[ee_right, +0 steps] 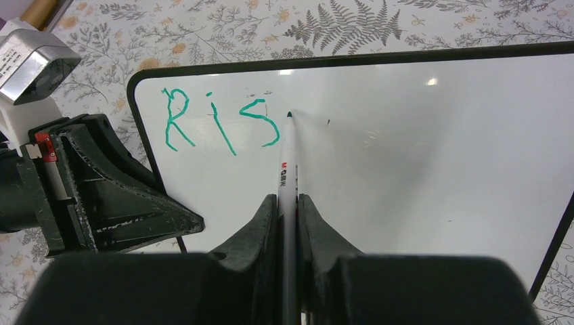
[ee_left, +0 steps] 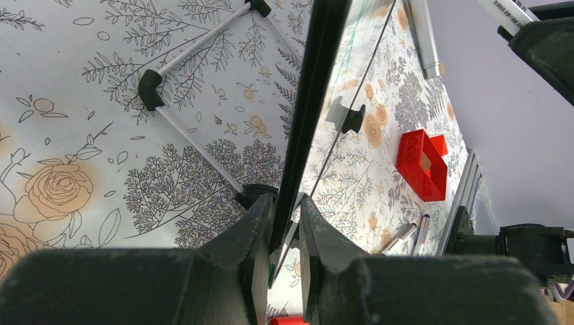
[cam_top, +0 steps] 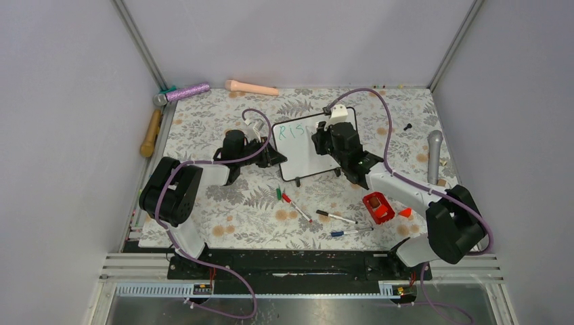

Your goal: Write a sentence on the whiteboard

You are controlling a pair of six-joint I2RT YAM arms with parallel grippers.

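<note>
The right gripper (ee_right: 288, 203) is clamped tight on a marker (ee_right: 287, 159). Its tip touches the whiteboard (ee_right: 420, 149), with the green sentence (ee_right: 220, 125), so far "Ris", at its 9 o'clock. The left gripper (ee_left: 285, 210) pinches the whiteboard's 8 o'clock edge.

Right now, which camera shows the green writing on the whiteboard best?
Right wrist: the green letters "Ris" read large on the whiteboard, the marker tip just past the s. Top external shows them tiny; left wrist sees only the board's black edge.
</note>
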